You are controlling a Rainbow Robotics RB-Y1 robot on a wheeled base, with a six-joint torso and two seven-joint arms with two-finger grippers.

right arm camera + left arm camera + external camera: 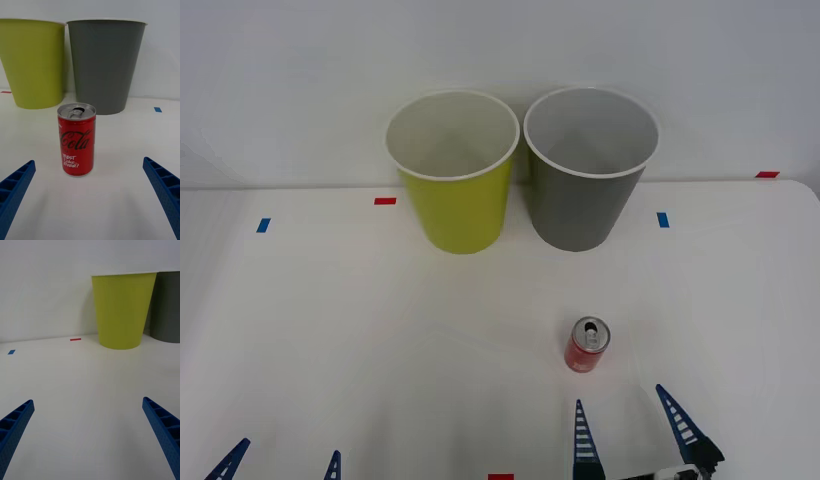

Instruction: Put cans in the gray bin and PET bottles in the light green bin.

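My right end effector [629, 425] hangs spread just short of the small red aluminium drink can [587, 345], upright on the white surface [330, 330]. I'd advance until both fingers straddle its middle, then close squarely, keeping it upright for the tall dark gray plastic bin [590, 168]. My left end effector [280, 462] idles spread.

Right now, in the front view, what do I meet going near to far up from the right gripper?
Right gripper, open → red can standing upright → gray bin at the back, beside the green bin.
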